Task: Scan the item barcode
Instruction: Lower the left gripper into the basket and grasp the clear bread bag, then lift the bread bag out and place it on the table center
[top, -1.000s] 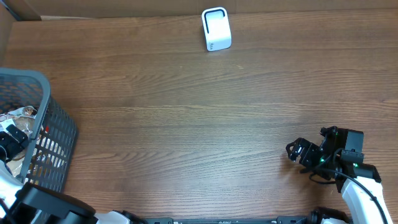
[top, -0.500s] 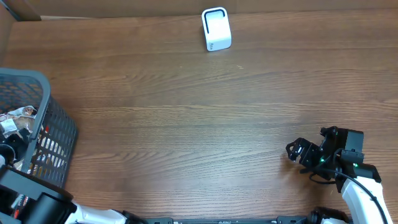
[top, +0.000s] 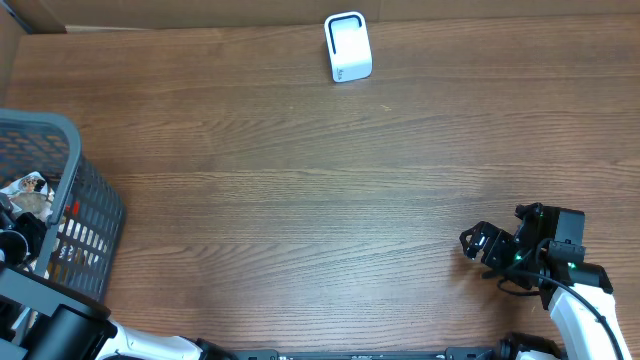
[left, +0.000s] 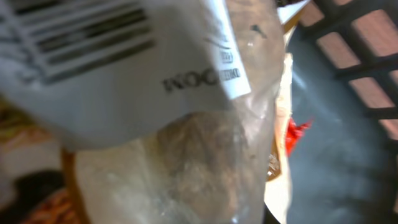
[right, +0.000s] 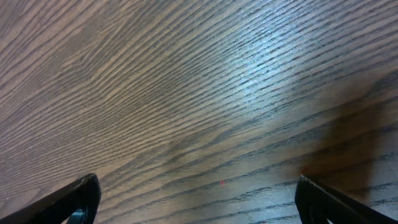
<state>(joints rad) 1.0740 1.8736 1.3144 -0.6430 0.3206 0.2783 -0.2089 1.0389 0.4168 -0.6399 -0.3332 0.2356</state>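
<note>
The left gripper (top: 12, 240) is reaching down inside the one grey basket (top: 95, 215) at the table's left edge. Its fingers are not showing in its own camera, so I cannot tell whether it is gripping anything. One clear bag (left: 205, 143) is pressing right up against that camera, its white barcode label (left: 124, 68) facing the lens. The right gripper (top: 475, 243) is resting wide open on the wooden table (top: 300, 180), holding nothing. One white scanner (top: 348, 47) is standing at the far edge, well apart from both.
</note>
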